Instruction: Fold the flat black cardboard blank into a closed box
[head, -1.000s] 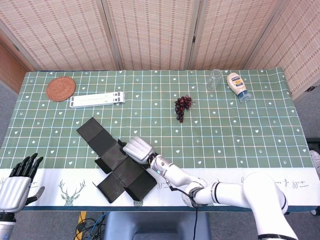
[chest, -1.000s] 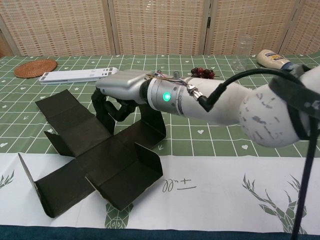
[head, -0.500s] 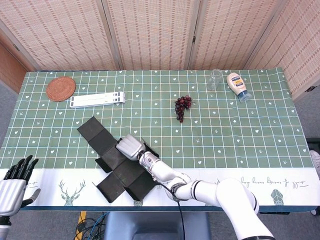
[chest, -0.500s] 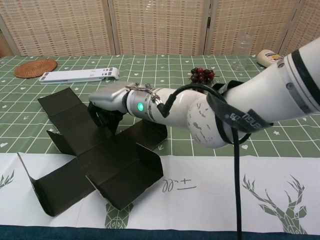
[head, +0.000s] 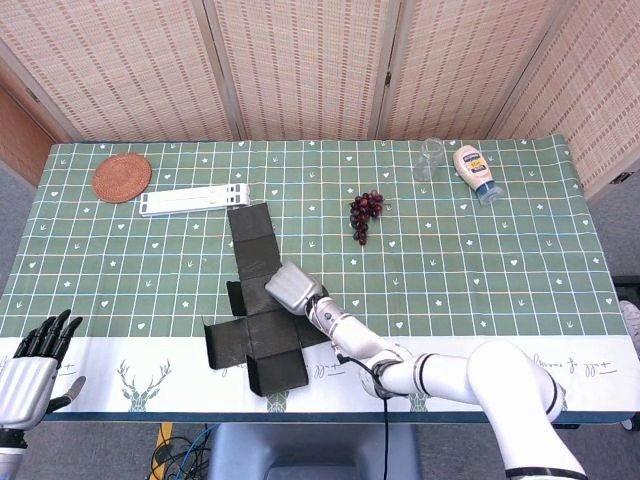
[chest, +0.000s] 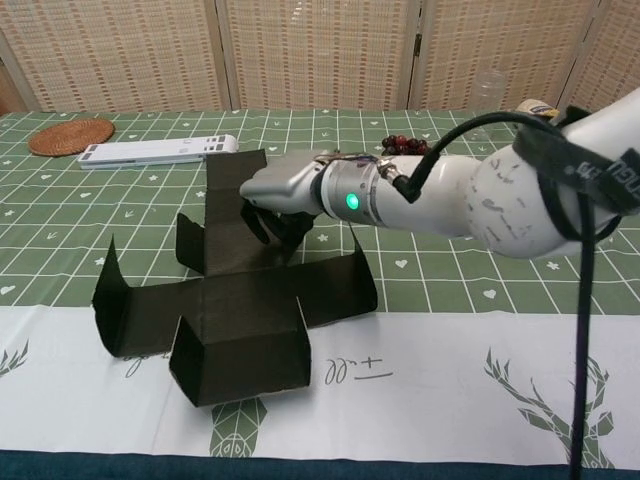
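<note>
Matte black cardboard blank (head: 255, 300) is lying cross-shaped on the desk (head: 480, 260), near the front edge, straddling the green checked cloth and the white deer-print border; its long panel is reaching back toward the white slatted stand (head: 195, 199). In the chest view the blank (chest: 235, 300) is showing several flaps standing up: a left one, a front one forming a shallow wall, a right one tilted. Right hand (head: 291, 287), smooth silver-grey shell with dark fingers, is pressing down on the blank's middle panels, fingers (chest: 268, 222) curled under and touching the cardboard; cannot tell whether they are pinching a flap or just pushing. Chest view is showing the same hand (chest: 285, 190) with a green light glowing on the wrist. Left hand (head: 35, 365) is hanging off the desk at the lower left corner, dark fingers spread, holding nothing. Farther back: round woven coaster (head: 122, 177), dark grape bunch (head: 364, 212), clear glass (head: 430, 158), squeeze bottle (head: 474, 171) lying down.
</note>
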